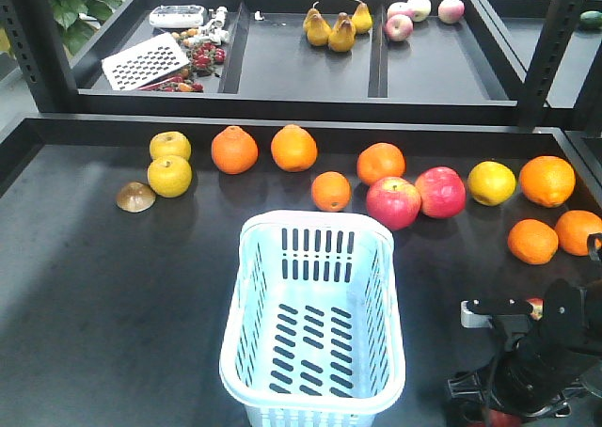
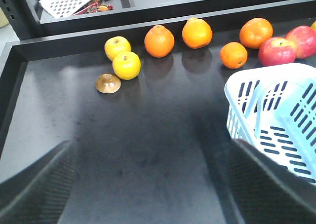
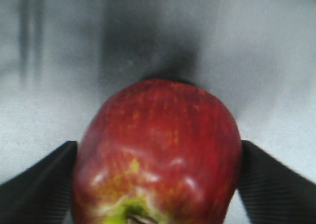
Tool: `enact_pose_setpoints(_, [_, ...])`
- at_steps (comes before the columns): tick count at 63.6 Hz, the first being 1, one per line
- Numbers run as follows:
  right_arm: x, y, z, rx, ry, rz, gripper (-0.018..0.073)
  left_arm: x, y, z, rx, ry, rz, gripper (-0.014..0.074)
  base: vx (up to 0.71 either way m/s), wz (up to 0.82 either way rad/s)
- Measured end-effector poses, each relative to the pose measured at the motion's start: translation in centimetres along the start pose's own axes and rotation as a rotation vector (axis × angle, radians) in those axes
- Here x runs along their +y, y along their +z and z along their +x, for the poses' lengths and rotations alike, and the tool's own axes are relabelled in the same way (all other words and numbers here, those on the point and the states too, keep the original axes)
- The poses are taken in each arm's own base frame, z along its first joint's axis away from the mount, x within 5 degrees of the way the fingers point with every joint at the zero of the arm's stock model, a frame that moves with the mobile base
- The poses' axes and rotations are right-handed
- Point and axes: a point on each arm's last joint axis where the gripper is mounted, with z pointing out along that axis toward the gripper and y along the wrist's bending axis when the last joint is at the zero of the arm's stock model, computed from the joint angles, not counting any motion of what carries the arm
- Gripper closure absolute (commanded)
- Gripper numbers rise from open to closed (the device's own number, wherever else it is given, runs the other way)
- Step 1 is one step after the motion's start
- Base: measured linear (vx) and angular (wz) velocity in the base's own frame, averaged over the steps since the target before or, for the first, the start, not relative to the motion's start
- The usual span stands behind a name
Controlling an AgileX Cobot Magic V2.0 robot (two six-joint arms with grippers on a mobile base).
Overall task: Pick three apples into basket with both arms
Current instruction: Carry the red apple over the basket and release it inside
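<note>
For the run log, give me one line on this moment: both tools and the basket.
left tool: open, empty | right tool: closed on dark red apple | basket: no fruit inside

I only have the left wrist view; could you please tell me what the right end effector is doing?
Observer: The right end effector is closed on a dark red apple, with its fingers against both sides.
Operator: Thank you. Is anything in the basket?
Observer: No, the front view shows the basket with no fruit inside.
Operator: Where is the right arm relative to it?
Observer: The right arm is off the basket's right side, not touching it.
</note>
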Motion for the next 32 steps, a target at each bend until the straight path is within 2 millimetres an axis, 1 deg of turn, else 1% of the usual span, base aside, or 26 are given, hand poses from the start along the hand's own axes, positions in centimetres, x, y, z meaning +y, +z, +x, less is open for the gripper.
enact_pose_setpoints(7, [0.1,-0.2,-0.2,0.006,0.000,-0.004,0.0253,0.0,0.0,0.0,0.000,0.000,0.000,0.0006,0.00,0.00])
enact_pose_setpoints(9, [0.1,-0.2,-0.3,0.011,0.001,-0.007,0.0272,0.0,0.0,0.0,0.000,0.000,0.000,0.0006,0.00,0.00])
enact_pose_setpoints(14, [0.2,-0.5,-0.5,0.032,-0.001,-0.017,0.0295,0.0,0.0,0.0,0.000,0.000,0.000,0.0006,0.00,0.00])
enact_pose_setpoints(20, [0.3,-1.2,-0.8,0.041,-0.005,-0.026,0.0295,0.0,0.0,0.0,0.000,0.000,0.000,0.0006,0.00,0.00])
enact_pose_setpoints(23, [0.5,-2.0,-0.8,0.031,-0.009,-0.031,0.0295,0.0,0.0,0.0,0.000,0.000,0.000,0.0006,0.00,0.00])
enact_pose_setpoints(27, [0.6,-3.5,-0.9,-0.008,-0.017,-0.035,0.0295,0.0,0.0,0.0,0.000,0.000,0.000,0.0006,0.00,0.00])
enact_pose_setpoints(32, [0.9,-6.1,-0.7,-0.082,-0.029,-0.038,0.0295,0.0,0.0,0.0,0.000,0.000,0.000,0.0006,0.00,0.00])
